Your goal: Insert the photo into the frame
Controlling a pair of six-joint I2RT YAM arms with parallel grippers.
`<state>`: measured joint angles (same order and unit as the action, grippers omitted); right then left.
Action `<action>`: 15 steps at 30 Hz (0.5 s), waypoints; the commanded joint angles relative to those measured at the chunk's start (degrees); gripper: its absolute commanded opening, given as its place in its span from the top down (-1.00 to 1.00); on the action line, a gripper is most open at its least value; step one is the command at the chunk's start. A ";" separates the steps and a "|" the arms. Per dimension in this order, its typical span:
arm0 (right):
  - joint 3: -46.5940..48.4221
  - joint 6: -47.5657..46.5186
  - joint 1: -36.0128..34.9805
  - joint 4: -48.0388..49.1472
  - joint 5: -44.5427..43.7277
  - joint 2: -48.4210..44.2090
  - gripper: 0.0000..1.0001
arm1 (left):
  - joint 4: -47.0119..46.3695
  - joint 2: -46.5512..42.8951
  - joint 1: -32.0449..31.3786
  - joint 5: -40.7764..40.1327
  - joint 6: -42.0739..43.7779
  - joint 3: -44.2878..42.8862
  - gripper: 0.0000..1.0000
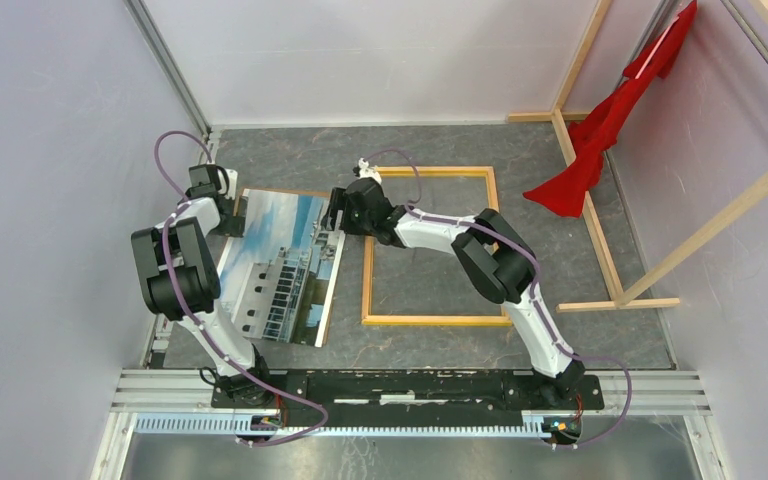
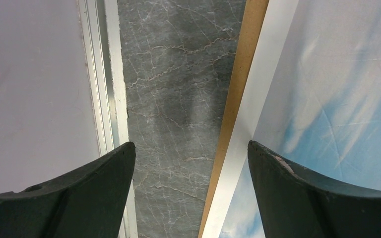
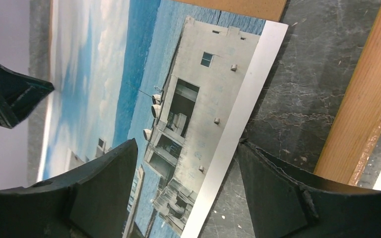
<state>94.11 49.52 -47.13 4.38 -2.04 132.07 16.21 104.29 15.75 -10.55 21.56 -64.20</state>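
Note:
The photo (image 1: 280,265) lies picture side up on the grey table, left of the frame (image 1: 435,320), which lies flat showing light wood. A brown backing sheet (image 1: 282,190) lies under the photo. My left gripper (image 1: 232,215) is open over the photo's far left edge; in the left wrist view it (image 2: 191,163) straddles the white border of the photo (image 2: 337,89) and the backing edge (image 2: 238,89). My right gripper (image 1: 335,215) is open over the photo's far right edge; in the right wrist view it (image 3: 187,158) straddles the border of the photo (image 3: 178,99), beside a frame rail (image 3: 367,99).
Bare wooden beams with a red cloth (image 1: 610,130) stand at the back right. A white wall with a metal strip (image 2: 104,99) runs close along the photo's left side. An aluminium rail (image 1: 410,385) carrying the arm bases runs along the near edge.

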 commanded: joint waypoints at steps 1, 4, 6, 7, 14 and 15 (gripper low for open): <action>1.25 -4.47 -2.01 -6.36 -4.19 -0.93 -0.61 | 3.07 2.71 -1.27 2.57 1.24 2.94 -0.81; 2.52 -6.48 -3.04 -7.48 -6.18 -1.20 -0.61 | 2.96 2.95 -1.56 2.55 0.96 2.95 -0.80; 4.55 -8.36 -3.78 -9.25 -8.02 -1.03 -0.61 | 2.91 3.09 -1.68 2.39 0.93 3.02 -0.80; 5.09 -9.18 -4.02 -9.74 -8.76 -1.01 -0.61 | 2.71 3.19 -1.79 2.14 0.88 3.15 -0.80; 7.62 -12.71 -5.55 -11.57 -11.60 -0.61 -0.61 | 2.55 3.51 -1.84 1.85 0.90 3.37 -0.79; 7.71 -12.97 -5.60 -11.74 -11.92 -0.63 -0.61 | 2.52 3.55 -1.84 1.91 0.82 3.38 -0.79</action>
<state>98.76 39.51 -52.05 -6.09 -11.11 132.07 15.84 104.29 14.96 -12.01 21.87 -63.96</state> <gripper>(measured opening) 0.807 0.895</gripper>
